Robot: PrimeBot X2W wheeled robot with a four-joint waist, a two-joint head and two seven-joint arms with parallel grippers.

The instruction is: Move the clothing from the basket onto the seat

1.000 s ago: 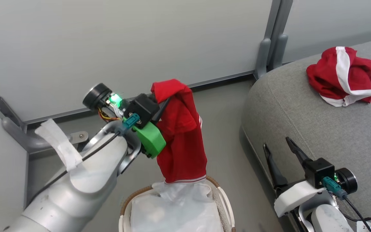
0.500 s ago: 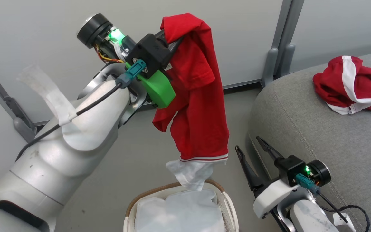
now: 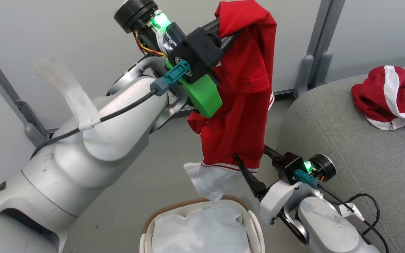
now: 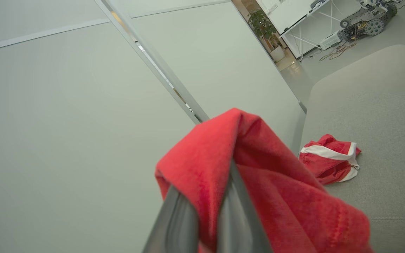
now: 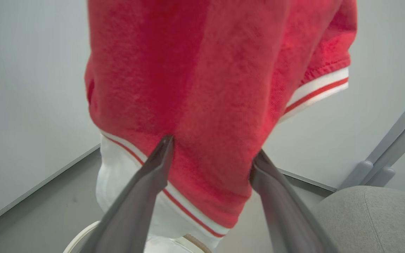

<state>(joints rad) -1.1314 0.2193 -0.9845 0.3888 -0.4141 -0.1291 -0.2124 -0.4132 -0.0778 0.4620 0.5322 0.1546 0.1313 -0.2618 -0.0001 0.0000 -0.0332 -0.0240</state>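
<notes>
Head view: left gripper (image 3: 229,31) is clenched on the red shirt (image 3: 248,105), now hoisted higher, clear above the basket (image 3: 153,219). A white cloth (image 3: 206,179) dangles at the shirt's hem. Right gripper (image 3: 257,161), spread wide, has come up to that hem.
Left wrist view: fingers (image 4: 178,218) pinch a fold of the shirt. The other garment (image 4: 329,161) is already on the seat (image 4: 381,105), in from its edge.
Right wrist view: the open fingers straddle the hem without gripping it.

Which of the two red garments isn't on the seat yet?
The hanging garment, pinched in the left gripper high above the basket. The other garment already lies crumpled on the seat.
</notes>
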